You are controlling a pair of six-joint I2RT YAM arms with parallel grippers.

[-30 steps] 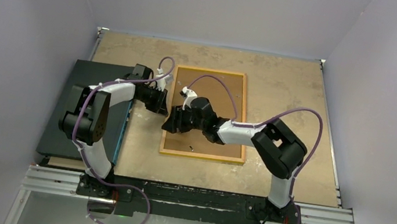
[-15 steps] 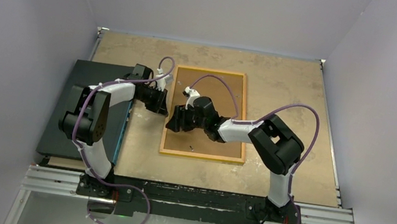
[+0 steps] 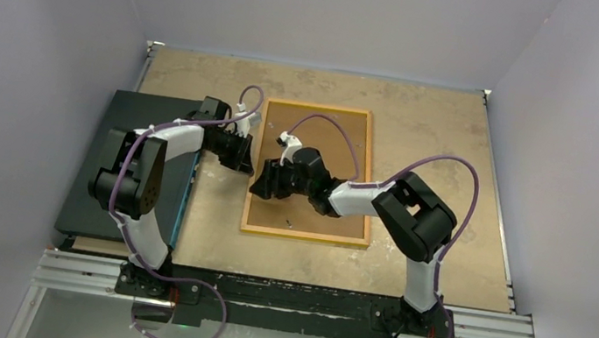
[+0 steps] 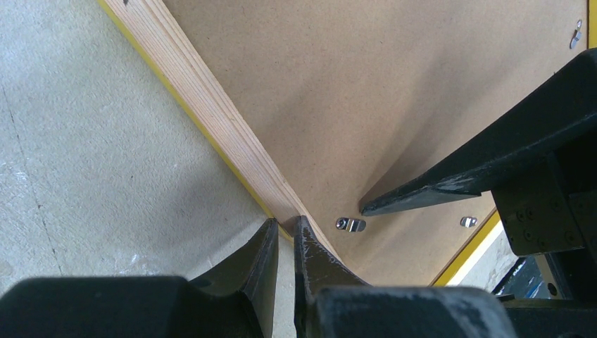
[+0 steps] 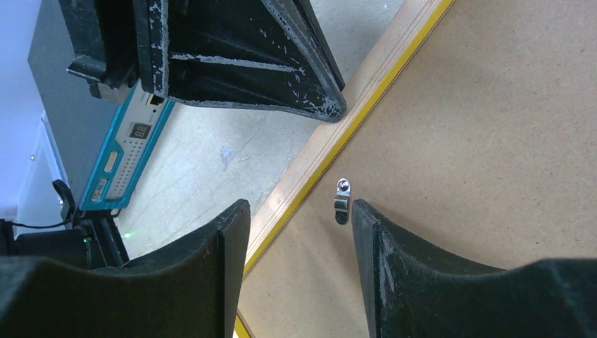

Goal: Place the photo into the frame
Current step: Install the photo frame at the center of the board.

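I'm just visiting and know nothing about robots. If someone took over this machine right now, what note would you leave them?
Left gripper: shut, tips at the left rim of the frame, holding it.
Right gripper: open, straddling a small metal clip on the backing board.
The frame lies back up on the table, with the board seated in it.
The photo is not in sight. It may be under the board, so check.
Probably left: turn the clips to lock the board.

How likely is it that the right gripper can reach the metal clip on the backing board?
Likely yes: the right gripper hangs open right over the metal clip, with nothing between; the left gripper sits aside.
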